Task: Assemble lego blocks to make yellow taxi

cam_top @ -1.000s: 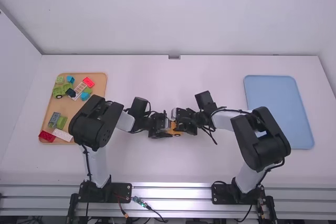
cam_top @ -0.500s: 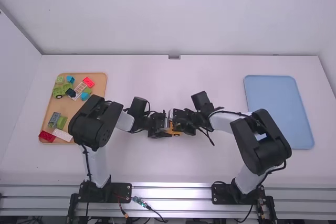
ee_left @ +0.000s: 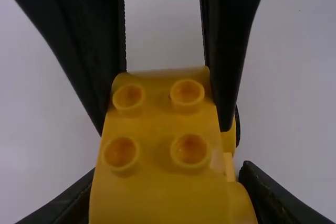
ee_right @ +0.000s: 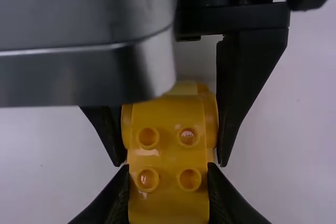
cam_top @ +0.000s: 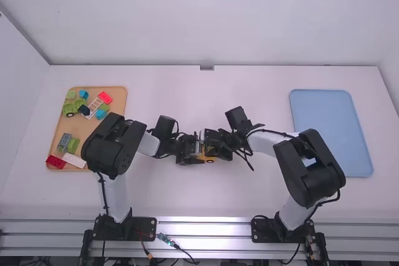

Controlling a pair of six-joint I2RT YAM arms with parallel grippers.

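Both left tool (ee_left: pixel 169 171) and right tool (ee_right: pixel 168 169) were clamped on yellow blocks (ee_left: pixel 155 135) toward counter (cam_top: pixel 199 194) near edge; likely joining step, next needed aligned press.

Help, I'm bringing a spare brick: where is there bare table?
The widest bare patch lies between the tan tray and blue tray, beyond the yellow assembly. Another lies between the left arm and right arm, nearer the metal rail. Crowded: mid-table, where both arms' jaws grip that assembly, and the tan tray, with its blocks.
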